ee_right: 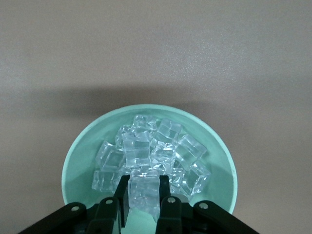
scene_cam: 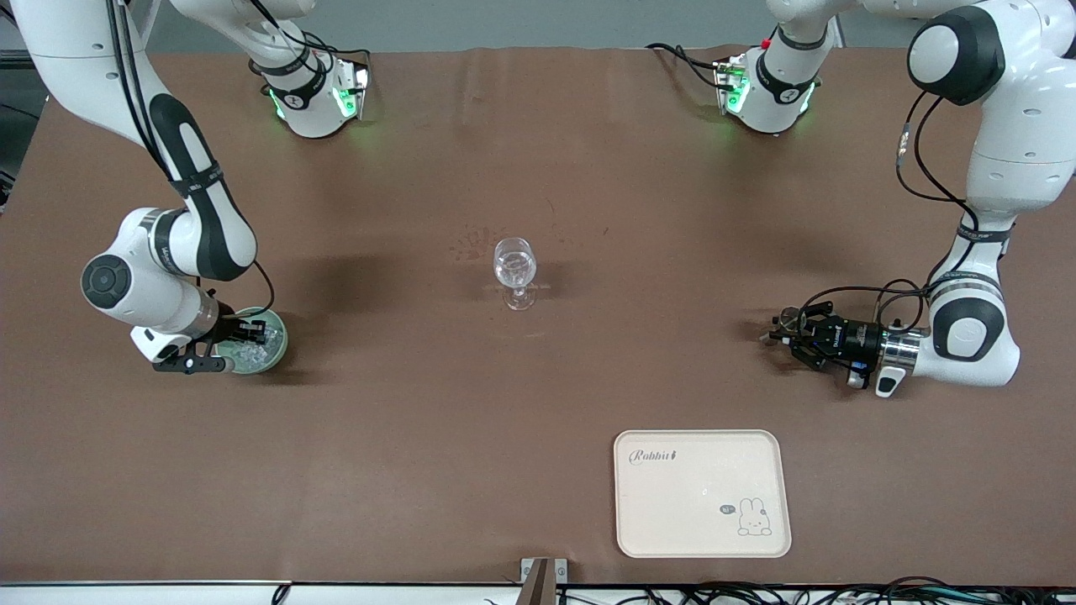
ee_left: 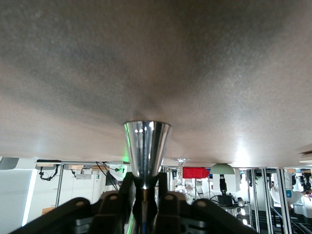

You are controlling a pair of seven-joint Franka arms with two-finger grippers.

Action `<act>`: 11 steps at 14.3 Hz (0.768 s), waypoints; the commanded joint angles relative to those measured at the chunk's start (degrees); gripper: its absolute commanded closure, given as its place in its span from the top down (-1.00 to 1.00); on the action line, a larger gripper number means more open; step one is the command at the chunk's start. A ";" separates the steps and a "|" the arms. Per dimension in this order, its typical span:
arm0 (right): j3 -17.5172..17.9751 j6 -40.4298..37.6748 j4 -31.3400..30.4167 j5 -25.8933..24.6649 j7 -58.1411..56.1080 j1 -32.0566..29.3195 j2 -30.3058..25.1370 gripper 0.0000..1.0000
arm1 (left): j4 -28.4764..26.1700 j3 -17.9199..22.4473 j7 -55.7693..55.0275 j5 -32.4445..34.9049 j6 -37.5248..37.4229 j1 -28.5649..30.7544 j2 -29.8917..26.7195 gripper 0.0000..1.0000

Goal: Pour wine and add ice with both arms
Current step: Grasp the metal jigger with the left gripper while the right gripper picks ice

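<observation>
My right gripper [ee_right: 144, 189] is down in a mint-green bowl [ee_right: 80, 161] and shut on one clear cube of the ice [ee_right: 146, 146] heaped there. In the front view that gripper [scene_cam: 245, 333] and the bowl [scene_cam: 276, 343] lie toward the right arm's end of the table. My left gripper [ee_left: 145, 184] is shut on the narrow waist of a shiny metal measuring cup [ee_left: 146, 144], held level and low over the table [scene_cam: 783, 331]. An empty stemmed glass [scene_cam: 514, 267] stands mid-table between the arms. The wine is out of view.
A cream tray [scene_cam: 702, 538] with a rabbit print lies near the table's front edge, nearer the front camera than my left gripper. Brown cloth covers the table. Both arm bases stand along the edge farthest from the front camera.
</observation>
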 commanded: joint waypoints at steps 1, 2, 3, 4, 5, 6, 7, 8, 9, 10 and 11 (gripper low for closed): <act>0.09 -6.87 3.76 1.24 0.13 0.12 -0.96 -0.98 | -0.10 -0.10 0.73 -1.06 -0.57 0.30 -0.35 -0.85; 0.09 -13.61 7.52 1.24 0.30 -0.14 -1.22 -0.98 | 0.07 -0.10 0.73 -1.06 -0.57 0.13 -0.52 -0.95; 0.09 -20.38 11.57 1.24 0.39 -0.14 -1.40 -0.98 | 0.16 -0.19 0.64 -0.98 -0.57 0.13 -0.79 -0.96; -0.08 -27.58 15.70 1.15 0.39 -0.23 -1.40 -0.98 | 0.25 -0.54 0.20 -0.98 -0.65 0.13 -1.14 -0.98; -0.26 -31.92 18.61 1.15 0.48 -0.40 -1.57 -0.98 | 0.25 -1.67 0.02 -0.98 -0.57 0.56 -1.66 -0.98; -0.35 -34.92 20.55 1.15 0.91 -0.58 -2.62 -0.98 | 0.25 -2.73 -0.24 -0.98 -0.57 1.00 -2.28 -0.98; -0.43 -37.21 21.61 0.80 1.87 -1.01 -4.37 -0.98 | 0.34 -3.52 -0.68 -1.06 -0.65 1.09 -2.89 -0.98; -0.52 -38.89 22.32 0.63 1.97 -1.45 -6.74 -0.98 | 0.25 -5.01 -1.90 -1.24 -0.57 1.01 -3.42 -0.98; -0.61 -39.69 22.76 0.45 2.15 -1.89 -9.02 -0.98 | 0.34 -6.07 -3.65 -1.24 -0.48 0.83 -3.77 -0.98; -1.05 -40.39 22.94 -0.25 2.84 -1.98 -11.66 -0.98 | 0.34 -6.69 -5.06 -1.24 -0.31 0.74 -4.82 -0.98; -1.31 -40.75 23.55 -1.21 3.46 -1.99 -13.86 -0.98 | 0.51 -7.82 -6.21 -2.02 -0.22 0.83 -5.01 -0.98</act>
